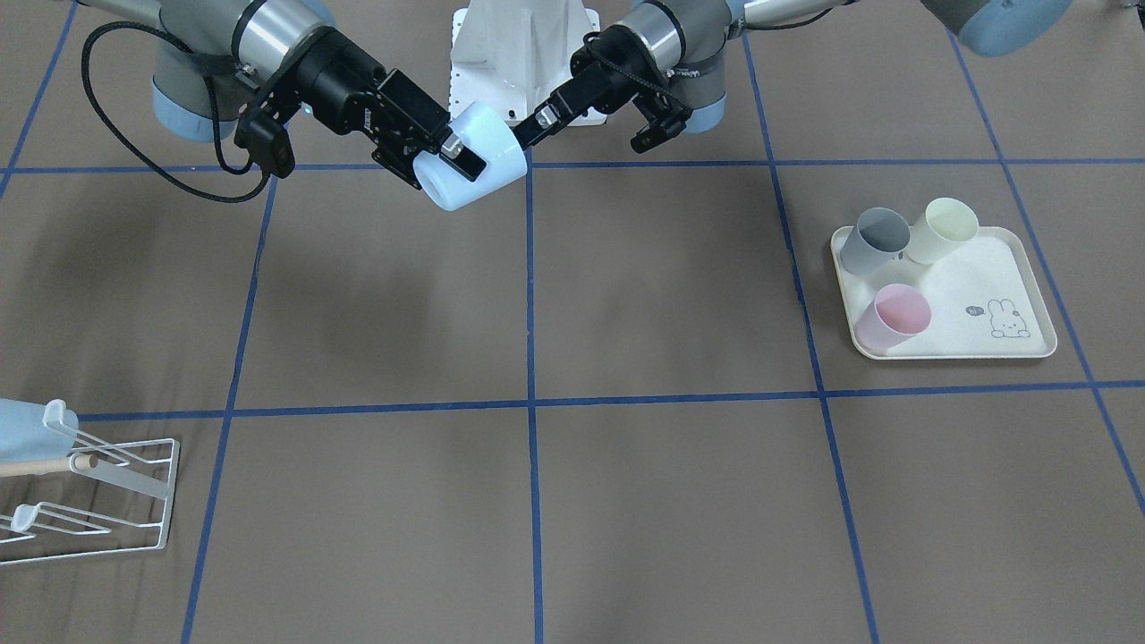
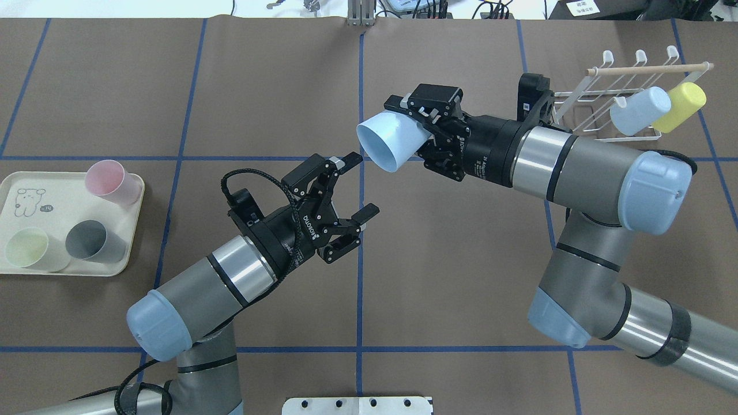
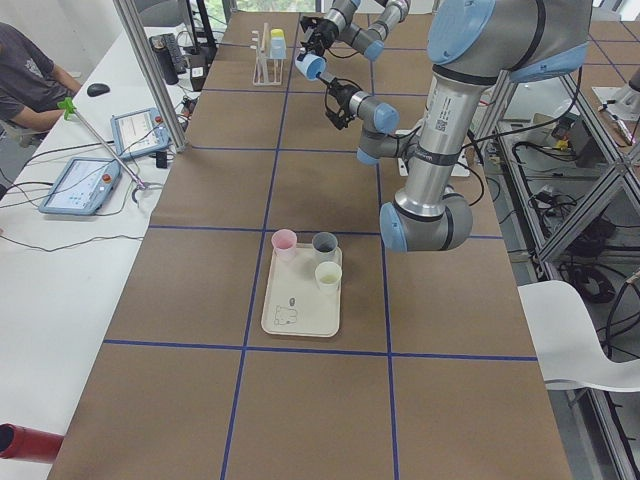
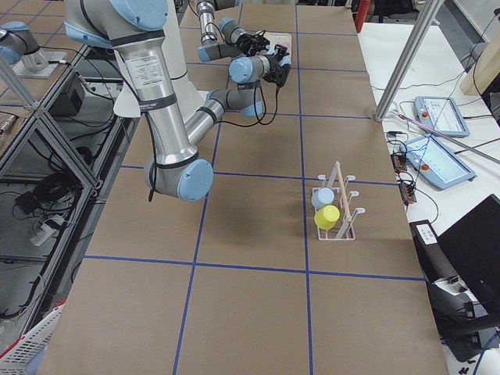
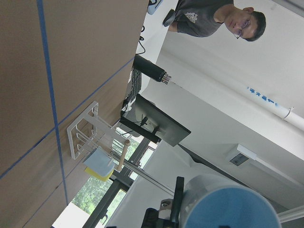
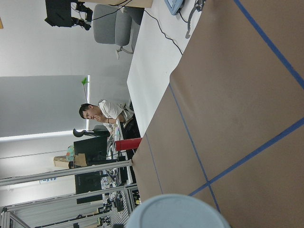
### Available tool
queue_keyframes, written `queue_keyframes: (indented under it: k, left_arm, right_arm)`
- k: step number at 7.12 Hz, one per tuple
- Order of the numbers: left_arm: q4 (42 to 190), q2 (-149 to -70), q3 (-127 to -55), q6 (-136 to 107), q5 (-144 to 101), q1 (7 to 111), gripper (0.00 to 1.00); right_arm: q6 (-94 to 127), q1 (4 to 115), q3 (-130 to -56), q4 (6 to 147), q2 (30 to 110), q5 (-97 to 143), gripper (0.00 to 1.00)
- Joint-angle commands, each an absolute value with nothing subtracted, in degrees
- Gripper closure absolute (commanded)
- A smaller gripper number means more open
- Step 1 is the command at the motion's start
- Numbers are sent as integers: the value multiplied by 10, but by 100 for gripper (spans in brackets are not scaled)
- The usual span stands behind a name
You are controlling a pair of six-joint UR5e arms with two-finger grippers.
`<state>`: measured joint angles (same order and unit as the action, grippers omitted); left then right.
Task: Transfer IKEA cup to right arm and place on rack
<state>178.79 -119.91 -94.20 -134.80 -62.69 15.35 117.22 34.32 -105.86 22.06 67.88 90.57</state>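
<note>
A pale blue IKEA cup hangs in the air over the table's middle, lying sideways with its mouth toward my left arm. My right gripper is shut on its base end; the front view shows one finger across the cup. My left gripper is open, its jaws spread wide just short of the cup's rim, with nothing between them. The left wrist view shows the cup's mouth close ahead. The white wire rack stands behind my right arm, at the far right.
A pale blue cup and a yellow cup hang on the rack. At the far left, a cream rabbit-print tray carries a pink cup, a grey cup and a cream cup. A person sits at the side desk.
</note>
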Motion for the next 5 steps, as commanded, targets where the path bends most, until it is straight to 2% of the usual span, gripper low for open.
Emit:
queue_keyframes:
  k: [1, 3, 5]
  left_arm:
    - [1783, -1164, -986, -1326, -679, 167, 0]
    - [1755, -1136, -1017, -1261, -686, 174, 0]
    - [1628, -1119, -1082, -1183, -693, 183, 0]
  right_arm:
    - [1127, 387, -1036, 225, 682, 906, 100]
    - [1061, 436, -994, 247, 682, 909, 100]
    - [952, 474, -999, 354, 676, 911, 100]
